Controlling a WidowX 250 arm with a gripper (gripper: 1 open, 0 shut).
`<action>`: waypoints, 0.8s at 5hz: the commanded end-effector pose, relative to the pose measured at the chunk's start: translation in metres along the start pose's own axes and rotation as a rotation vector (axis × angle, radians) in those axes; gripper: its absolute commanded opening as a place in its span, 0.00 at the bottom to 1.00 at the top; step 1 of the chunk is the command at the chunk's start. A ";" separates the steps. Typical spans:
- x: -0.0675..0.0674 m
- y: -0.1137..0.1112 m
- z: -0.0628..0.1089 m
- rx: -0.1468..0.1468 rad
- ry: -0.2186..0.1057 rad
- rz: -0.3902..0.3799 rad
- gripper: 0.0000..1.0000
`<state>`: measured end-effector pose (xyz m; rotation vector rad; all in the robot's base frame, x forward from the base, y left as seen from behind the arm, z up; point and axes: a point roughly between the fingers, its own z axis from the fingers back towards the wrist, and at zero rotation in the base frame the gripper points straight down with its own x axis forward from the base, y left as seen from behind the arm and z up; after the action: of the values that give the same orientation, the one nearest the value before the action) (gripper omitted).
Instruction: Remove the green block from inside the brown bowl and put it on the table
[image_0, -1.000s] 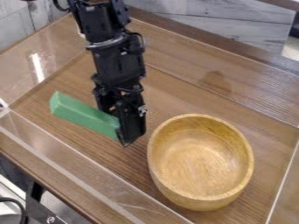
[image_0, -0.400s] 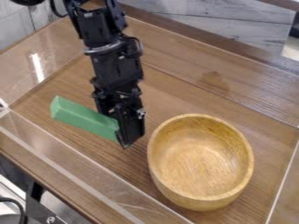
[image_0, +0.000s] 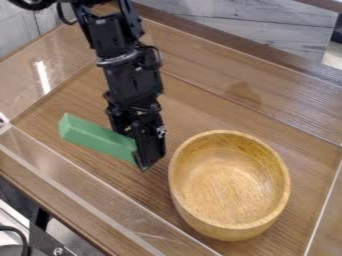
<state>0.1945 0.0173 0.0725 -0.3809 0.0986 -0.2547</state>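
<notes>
Table (image_0: 254, 95): green block (image_0: 88, 134) at gripper (image_0: 144, 152)

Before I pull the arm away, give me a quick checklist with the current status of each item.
1. Green block out of the brown bowl: ok, the bowl's hollow shows only bare wood.
2. Block resting on the table: not yet, the tool holds it above the table to the left of the bowl.
3. Block apart from the bowl: ok, a strip of table shows between them.
4. Tool released from the block: not yet, it still holds the block's near end.
5. Space above the tool for lifting: ok, nothing hangs over it.
</notes>
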 end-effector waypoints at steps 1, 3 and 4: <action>0.005 0.003 0.005 0.013 -0.038 0.005 0.00; 0.007 0.006 0.003 0.010 -0.051 0.015 0.00; 0.009 0.007 0.002 0.009 -0.058 0.020 0.00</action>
<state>0.1990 0.0179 0.0653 -0.3909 0.0801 -0.2321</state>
